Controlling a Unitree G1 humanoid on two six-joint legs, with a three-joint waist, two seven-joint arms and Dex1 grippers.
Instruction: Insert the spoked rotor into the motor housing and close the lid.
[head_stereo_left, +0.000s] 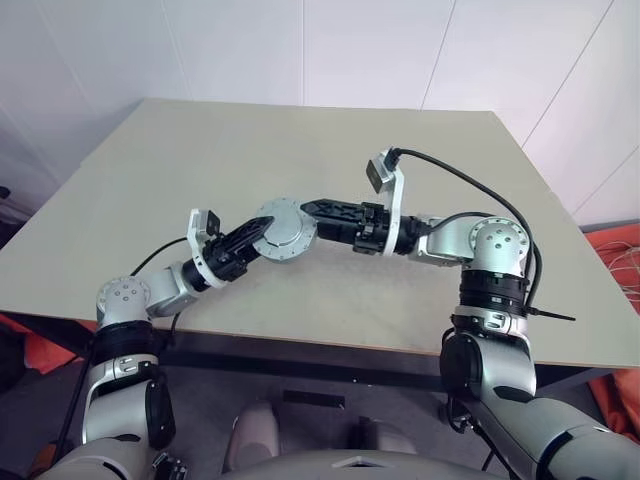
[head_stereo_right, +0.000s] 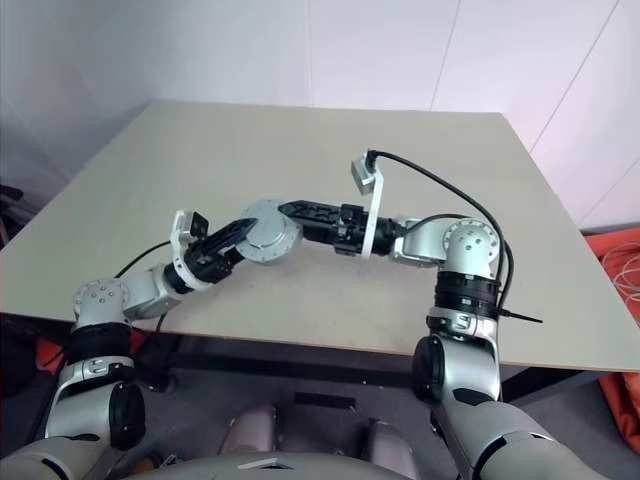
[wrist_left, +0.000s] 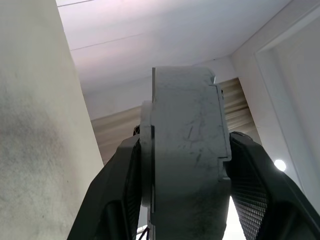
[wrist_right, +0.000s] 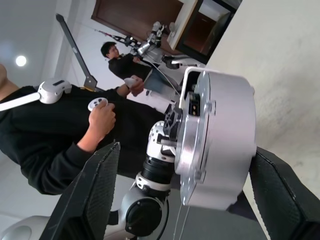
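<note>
Left end effector (head_stereo_left: 250, 238) clamped on motor housing (head_stereo_left: 284, 229), held above table (head_stereo_left: 300, 150). Right end effector (head_stereo_left: 312, 207) fingers spread wide, straddling housing without touching.

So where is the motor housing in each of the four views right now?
Left eye view: motor housing mid-picture, above the table, clamped in the left gripper.
Right eye view: same spot, just left of centre.
Left wrist view: edge-on between that gripper's fingers.
Right wrist view: between the open right gripper's fingers, untouched.
Shared landmark: the tan table.
</note>
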